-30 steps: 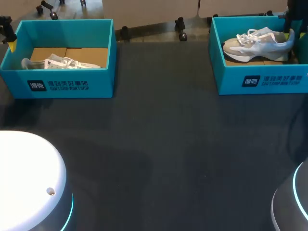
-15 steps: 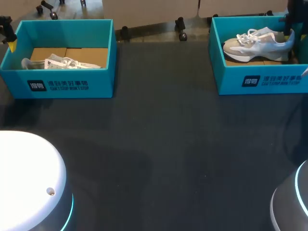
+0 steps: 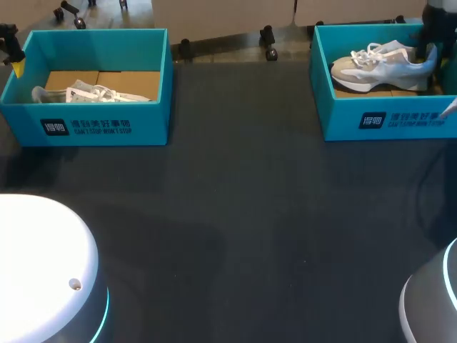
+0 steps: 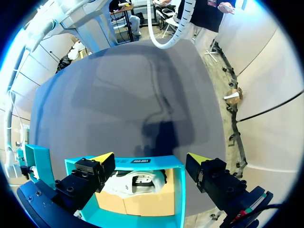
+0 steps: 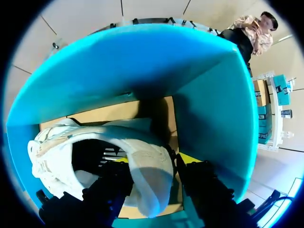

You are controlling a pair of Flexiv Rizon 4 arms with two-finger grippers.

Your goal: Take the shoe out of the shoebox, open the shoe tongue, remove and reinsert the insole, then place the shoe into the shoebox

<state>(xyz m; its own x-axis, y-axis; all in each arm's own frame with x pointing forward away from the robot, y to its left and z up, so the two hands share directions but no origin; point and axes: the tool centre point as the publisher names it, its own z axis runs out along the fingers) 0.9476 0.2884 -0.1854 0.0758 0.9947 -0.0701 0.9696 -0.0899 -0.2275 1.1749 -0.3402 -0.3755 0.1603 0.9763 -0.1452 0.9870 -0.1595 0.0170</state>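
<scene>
Right gripper (image 5: 154,164) pinches the heel of the shoe (image 3: 378,64), which lies inside the right box (image 3: 371,121), toe toward the table's middle. Left gripper (image 4: 151,160), fingers spread, hangs above the left box (image 4: 178,190).

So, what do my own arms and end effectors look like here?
The left arm and the right arm have glossy white rounded housings, each edged with a cyan light ring. The left end effector and the right end effector each have two black blocky fingers with yellow tips.
</scene>
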